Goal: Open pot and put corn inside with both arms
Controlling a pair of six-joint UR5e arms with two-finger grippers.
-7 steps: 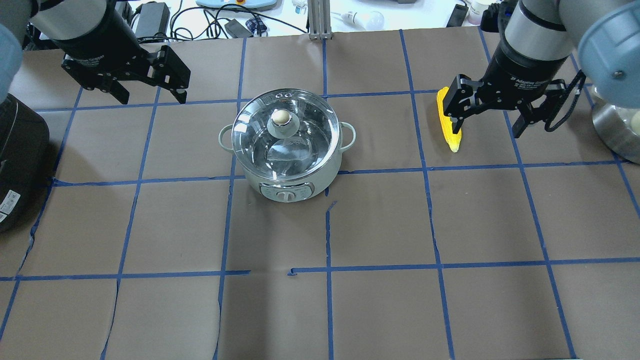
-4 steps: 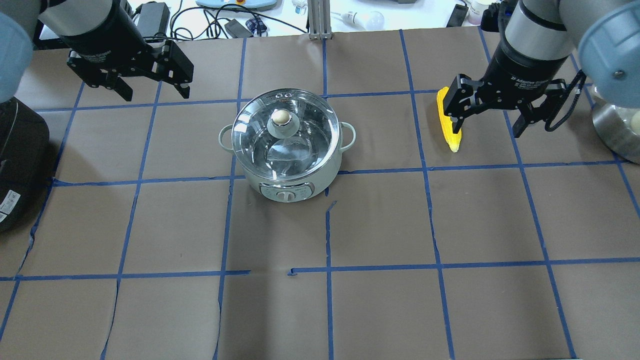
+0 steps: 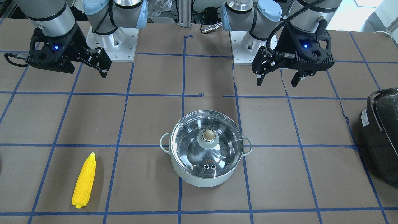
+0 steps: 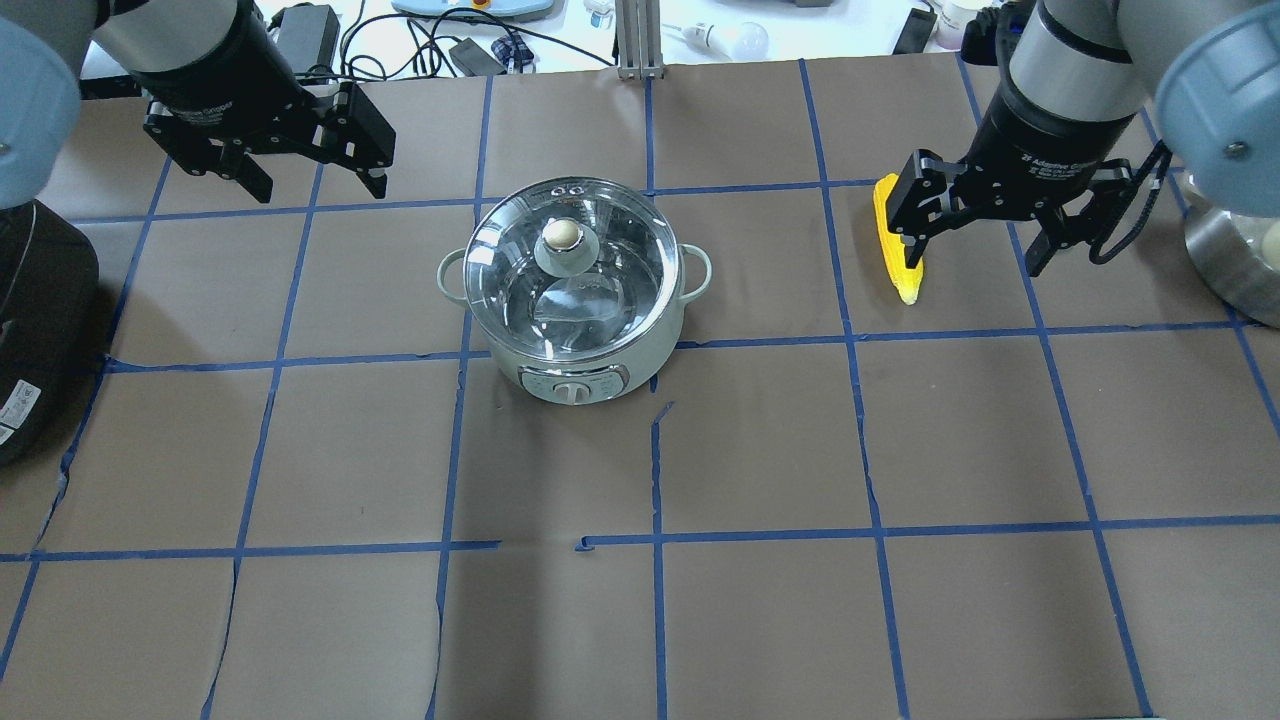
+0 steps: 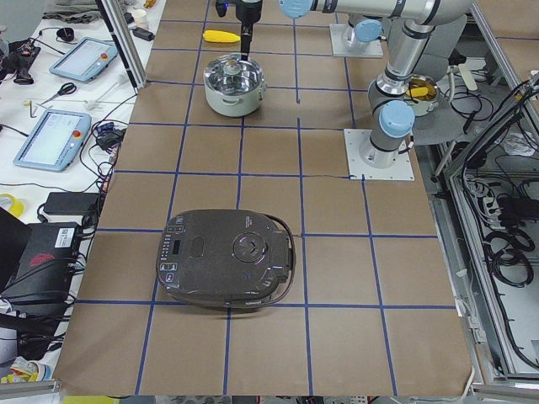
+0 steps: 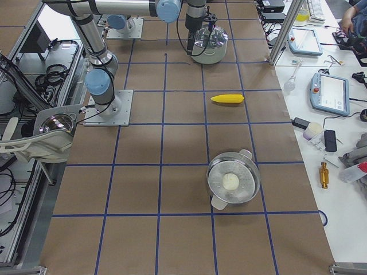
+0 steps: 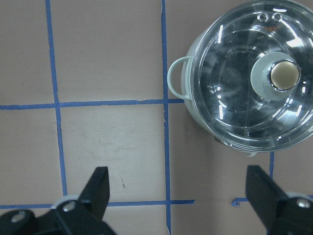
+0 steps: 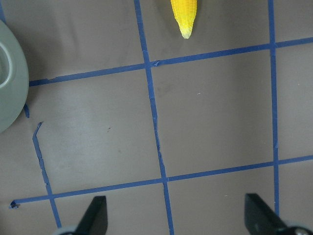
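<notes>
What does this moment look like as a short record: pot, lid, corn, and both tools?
pot: round pale mint-green pot, upright, mid-table
lid: clear glass lid with a round knob, seated on the pot
corn: bright yellow toy corn cob, lying on the table, outside the pot, not held
left tool: open, empty, apart from the lid
right tool: open, empty, apart from the corn
progress: pot not yet opened

I found the pot (image 4: 575, 378) at the middle of the desk (image 4: 760, 450), the corn (image 3: 84, 180) well to its right, the electric cooker (image 4: 40, 320) far left.
</notes>
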